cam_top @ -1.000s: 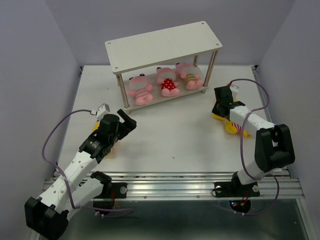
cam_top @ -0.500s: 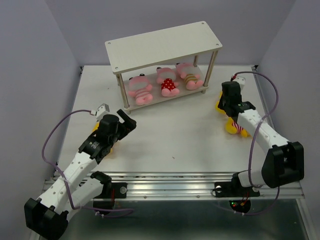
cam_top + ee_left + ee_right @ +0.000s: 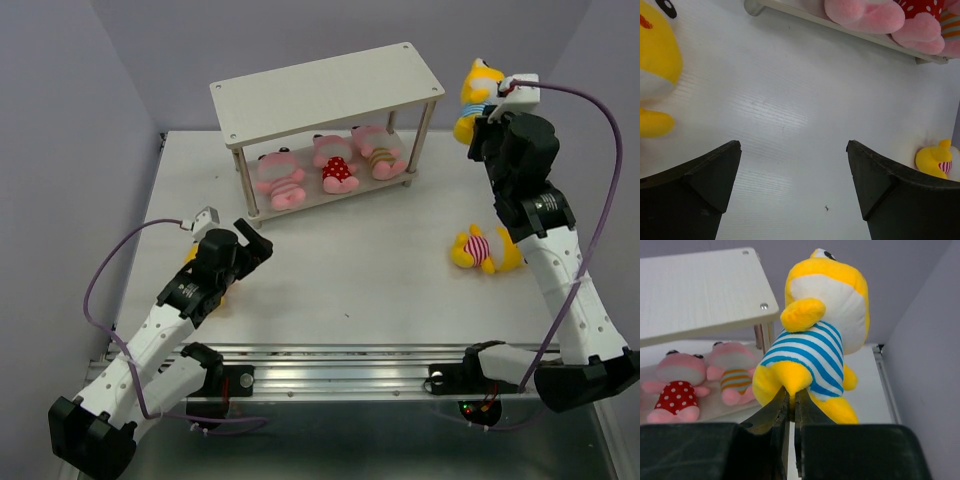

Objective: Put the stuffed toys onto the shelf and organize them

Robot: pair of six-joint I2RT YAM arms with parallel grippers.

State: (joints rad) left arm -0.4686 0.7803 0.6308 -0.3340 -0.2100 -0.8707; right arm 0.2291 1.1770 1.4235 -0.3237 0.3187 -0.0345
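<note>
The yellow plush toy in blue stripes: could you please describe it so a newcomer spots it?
Find the cream two-tier shelf at the back. Beside its right end, the right gripper holds the yellow plush toy aloft. Unlike the red-striped yellow toy lying below, it wears blue stripes.

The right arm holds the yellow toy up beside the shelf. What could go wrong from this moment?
1. The right gripper pinches only a small fold at the bottom of the yellow plush toy in the blue-striped shirt, so the toy may slip out or swing.
2. The toy hangs close to a corner of the pale cream two-tier shelf; it could catch the shelf's edge instead of landing on top.
</note>
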